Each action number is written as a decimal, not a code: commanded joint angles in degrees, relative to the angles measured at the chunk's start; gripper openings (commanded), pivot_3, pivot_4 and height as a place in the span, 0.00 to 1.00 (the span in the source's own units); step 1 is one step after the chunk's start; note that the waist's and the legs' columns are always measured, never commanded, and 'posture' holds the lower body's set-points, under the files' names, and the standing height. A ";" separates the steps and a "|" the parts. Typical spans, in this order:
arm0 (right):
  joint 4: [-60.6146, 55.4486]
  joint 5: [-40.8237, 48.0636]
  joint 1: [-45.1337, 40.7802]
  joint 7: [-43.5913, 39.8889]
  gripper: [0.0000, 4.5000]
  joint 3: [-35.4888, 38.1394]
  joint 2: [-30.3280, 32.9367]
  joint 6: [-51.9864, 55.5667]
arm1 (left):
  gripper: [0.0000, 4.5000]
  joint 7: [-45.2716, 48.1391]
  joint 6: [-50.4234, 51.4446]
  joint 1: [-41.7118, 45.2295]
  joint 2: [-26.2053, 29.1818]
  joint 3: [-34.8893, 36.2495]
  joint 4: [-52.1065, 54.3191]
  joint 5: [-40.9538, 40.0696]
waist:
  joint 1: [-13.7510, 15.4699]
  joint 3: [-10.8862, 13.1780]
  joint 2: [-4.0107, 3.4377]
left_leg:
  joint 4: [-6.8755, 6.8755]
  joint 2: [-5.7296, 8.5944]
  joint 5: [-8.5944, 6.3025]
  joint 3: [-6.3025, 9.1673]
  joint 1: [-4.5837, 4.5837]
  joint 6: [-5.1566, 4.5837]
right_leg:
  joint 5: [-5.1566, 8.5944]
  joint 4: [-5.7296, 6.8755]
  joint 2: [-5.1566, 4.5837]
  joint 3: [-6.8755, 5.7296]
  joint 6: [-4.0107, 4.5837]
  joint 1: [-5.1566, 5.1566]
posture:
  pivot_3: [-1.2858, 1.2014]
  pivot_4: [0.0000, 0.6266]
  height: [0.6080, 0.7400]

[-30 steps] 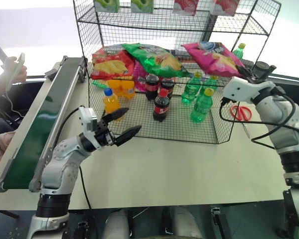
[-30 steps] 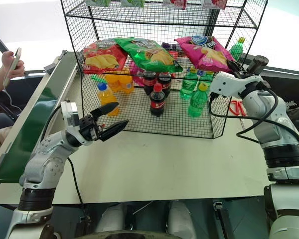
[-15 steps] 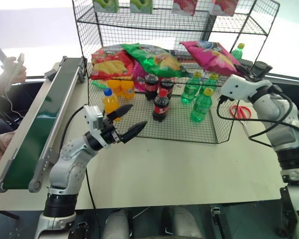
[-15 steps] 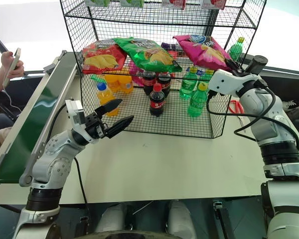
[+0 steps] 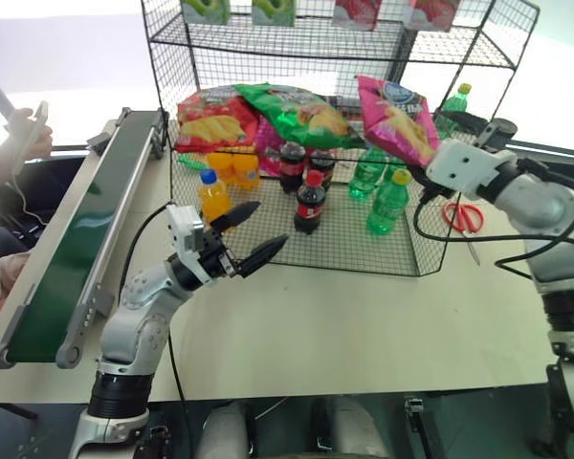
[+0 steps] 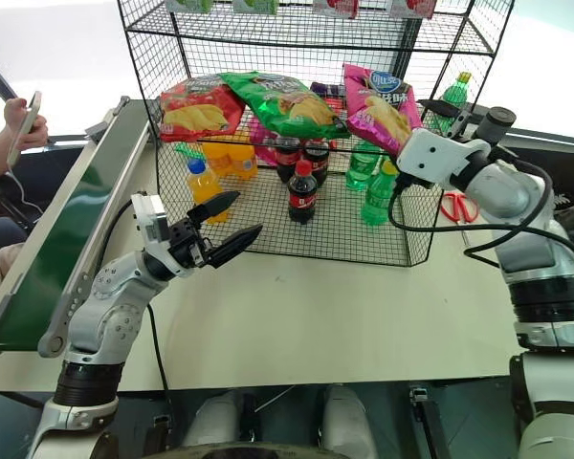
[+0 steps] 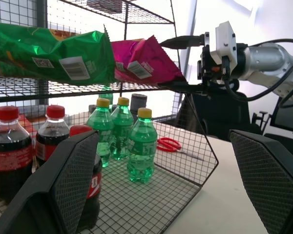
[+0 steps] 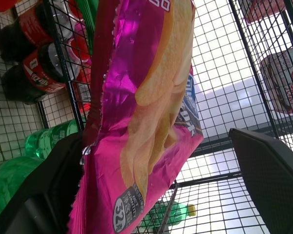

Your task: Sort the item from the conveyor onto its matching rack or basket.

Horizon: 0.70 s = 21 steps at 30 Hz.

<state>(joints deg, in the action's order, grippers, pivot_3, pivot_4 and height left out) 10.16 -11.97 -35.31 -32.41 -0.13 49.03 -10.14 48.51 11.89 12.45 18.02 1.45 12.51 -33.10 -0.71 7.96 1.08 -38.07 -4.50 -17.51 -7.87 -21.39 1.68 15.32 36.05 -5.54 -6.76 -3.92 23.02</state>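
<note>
Top tier of the black wire rack [image 5: 268,43] cut by the upper edge; the cartons [image 5: 273,10] on it show their lower halves alone. Magenta crisp bag [image 8: 151,112] runs off top and bottom in the right wrist view, brand lettering too partial to read. Right pincer's lower tip masked behind that bag from the head camera. Person's hand [image 5: 24,134] with a phone clipped at the left edge. Conveyor [image 5: 67,249] near end partly cut off by the left edge. Orange bottles [image 5: 231,164] half hidden under the red crisp bag [image 5: 213,117]. Scissors [image 5: 462,215] partly screened by cable.
</note>
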 commanded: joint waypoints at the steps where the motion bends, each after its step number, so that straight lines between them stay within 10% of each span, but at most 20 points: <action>1: -2.86 5.92 1.60 -3.63 0.99 2.75 0.24 -1.02 | 1.00 0.47 -1.56 0.30 0.09 -0.64 1.48 0.69 | 0.00 -0.01 0.01 | 0.00 0.00 0.00 0.00 0.00 0.00 | 0.00 0.00 0.00 0.00 0.00 0.00 | 0.52 0.24 0.90; 8: -5.36 8.77 3.63 -4.23 0.99 3.89 -1.67 0.53 | 1.00 0.12 -1.84 0.40 0.17 -0.55 1.43 1.17 | -0.11 0.00 0.00 | 0.00 -0.01 0.00 0.02 0.02 0.00 | -0.01 0.04 0.00 -0.02 0.01 -0.01 | 0.52 0.24 0.90; 12: -1.90 5.51 3.33 -1.58 0.72 3.28 -0.71 -1.43 | 1.00 0.16 -2.07 -0.13 0.09 -0.89 1.63 1.44 | -0.06 0.00 0.00 | 0.00 -0.01 0.00 0.02 0.01 0.00 | 0.00 0.02 0.00 -0.02 0.01 -0.01 | 0.52 0.24 0.90; 18: -0.24 6.39 1.35 -0.61 0.01 3.33 -2.34 -2.29 | 1.00 -0.07 -2.26 0.14 -0.05 -1.19 1.67 1.73 | -0.12 0.00 0.00 | -0.01 -0.01 0.00 0.02 0.01 0.00 | 0.00 0.02 0.00 -0.02 0.01 -0.01 | 0.52 0.24 0.90; 21: 2.64 6.91 -1.43 0.23 0.01 3.48 -3.42 -2.38 | 1.00 -0.29 -2.35 0.14 -0.29 -1.48 1.80 1.91 | -0.22 0.00 -0.01 | -0.01 -0.01 0.00 0.00 0.03 0.00 | -0.01 0.04 0.00 -0.01 0.01 -0.01 | 0.52 0.24 0.90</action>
<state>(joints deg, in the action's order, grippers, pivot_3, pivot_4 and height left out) 12.45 -5.97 -34.39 -33.41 1.13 45.85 -11.76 48.34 10.62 12.04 17.91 0.27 12.50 -31.60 -0.93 7.97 1.07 -38.08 -4.51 -17.51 -7.86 -21.36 1.68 15.31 36.09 -5.54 -6.78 -3.91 23.01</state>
